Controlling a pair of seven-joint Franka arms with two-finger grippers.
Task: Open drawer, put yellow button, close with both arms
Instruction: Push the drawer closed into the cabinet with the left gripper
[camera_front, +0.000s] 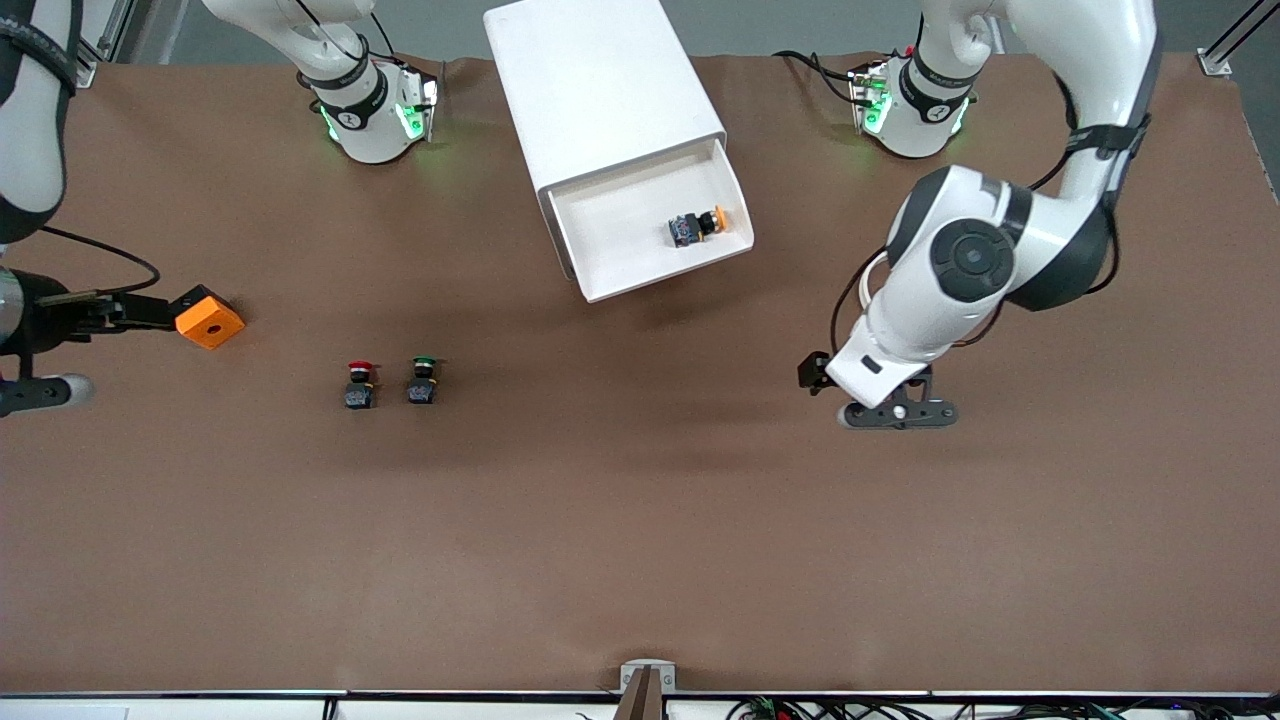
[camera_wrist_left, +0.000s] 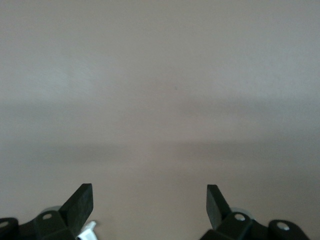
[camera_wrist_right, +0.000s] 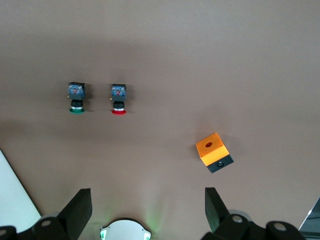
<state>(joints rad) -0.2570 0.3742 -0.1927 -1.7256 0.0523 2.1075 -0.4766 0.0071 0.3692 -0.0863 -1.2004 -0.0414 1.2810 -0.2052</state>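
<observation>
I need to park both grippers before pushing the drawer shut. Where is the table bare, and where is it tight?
Bare: the wide brown strip nearer the front camera than the red button and green button, and the table under the open left gripper. Tight: around the orange box and the open drawer holding the yellow button. Right gripper is open.

Evenly and brightly lit from overhead. Soft, diffuse shadows on the matte brown surface (camera_front: 640, 520) beneath the white boxy cabinet (camera_front: 590, 80) and the arms. Green glow at both bases. Left wrist view hazy, washed out, nearly featureless; right wrist view reasonably sharp.
</observation>
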